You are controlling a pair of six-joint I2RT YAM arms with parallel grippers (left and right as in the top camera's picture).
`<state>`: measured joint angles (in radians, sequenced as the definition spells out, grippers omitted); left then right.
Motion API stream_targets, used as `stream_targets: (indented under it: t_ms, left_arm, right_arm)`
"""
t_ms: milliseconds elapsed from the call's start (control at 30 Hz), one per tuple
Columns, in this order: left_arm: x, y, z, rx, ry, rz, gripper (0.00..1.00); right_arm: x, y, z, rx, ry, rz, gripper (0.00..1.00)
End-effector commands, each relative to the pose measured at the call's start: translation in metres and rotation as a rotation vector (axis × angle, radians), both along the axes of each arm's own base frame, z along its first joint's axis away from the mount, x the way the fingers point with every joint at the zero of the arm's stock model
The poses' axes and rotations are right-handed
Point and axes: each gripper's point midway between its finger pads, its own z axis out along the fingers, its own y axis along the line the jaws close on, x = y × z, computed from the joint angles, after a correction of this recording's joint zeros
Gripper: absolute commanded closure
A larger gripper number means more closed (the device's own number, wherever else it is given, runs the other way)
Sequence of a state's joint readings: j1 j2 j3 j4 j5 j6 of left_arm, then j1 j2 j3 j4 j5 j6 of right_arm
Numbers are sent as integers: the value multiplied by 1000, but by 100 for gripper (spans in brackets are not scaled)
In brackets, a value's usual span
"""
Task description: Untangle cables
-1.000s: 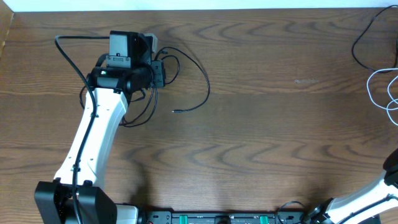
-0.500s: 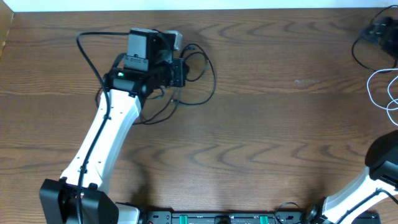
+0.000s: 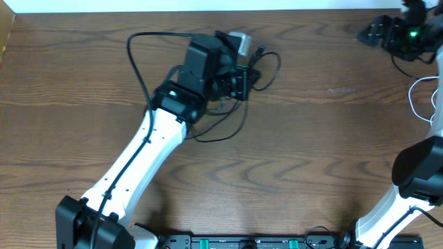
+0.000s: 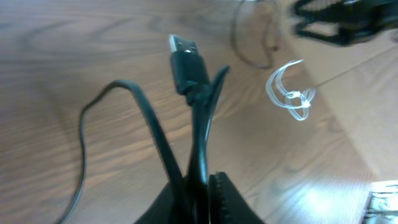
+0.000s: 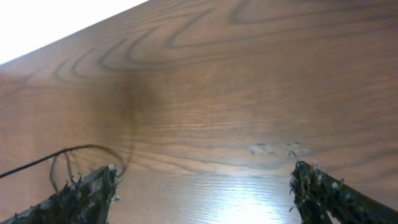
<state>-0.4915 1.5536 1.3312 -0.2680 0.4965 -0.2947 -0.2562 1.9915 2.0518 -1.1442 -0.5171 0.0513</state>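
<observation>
Over upper-mid tabletop (image 3: 311, 138), L claw (image 4: 199, 186) is clamped on black cable (image 4: 186, 65), plug end (image 4: 182, 46) poking out past it. R claw (image 5: 204, 169) hangs w/ fingers wide apart at far-right corner, white cable (image 3: 415, 97) nearby.

Left hand (image 3: 243, 77) pinched nearly closed, right hand (image 3: 370, 32) spread wide.

The left arm (image 3: 138, 166) has white links, black joints and a black base (image 3: 79, 223), with a small green light (image 3: 172, 94) at the wrist and a thick black wire (image 3: 129, 48) looping alongside. The right arm (image 3: 384, 214) matches. Its fingers (image 5: 81, 194) are black with rough edges.
</observation>
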Motion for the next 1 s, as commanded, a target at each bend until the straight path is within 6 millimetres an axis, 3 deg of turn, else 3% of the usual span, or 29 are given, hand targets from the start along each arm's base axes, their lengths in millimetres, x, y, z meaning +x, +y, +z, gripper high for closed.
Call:
stream_targets:
  t_ms: [0,167,333,567,667,767,867,967]
  left_arm:
    - [-14,-21,15,-62,4,-34,72]
    - [-24,-29,10,-48,24,-57,68]
    - [-19,-9,-13,58,73,44,67]
    - [-33,38,-87,404,203,108,47]
    - [-41,57,-120,557,262,100,29]
    - [-41,71,-140,672,278,97,22]
    - [-34,79,-139,707,256,134,21]
    - [-23,87,-118,680,220,184,20]
  right_arm:
    - [-2,15,17,-18,-46,50,12]
    - [-4,21,15,-14,-36,62,12]
    - [-10,32,12,-7,-4,83,12]
    - [-10,43,12,-7,-3,108,12]
    - [-11,45,12,-6,-2,111,12]
    - [-12,47,11,-5,2,115,12]
    - [-13,55,11,-4,8,132,12]
    - [-16,69,9,-2,21,161,13]
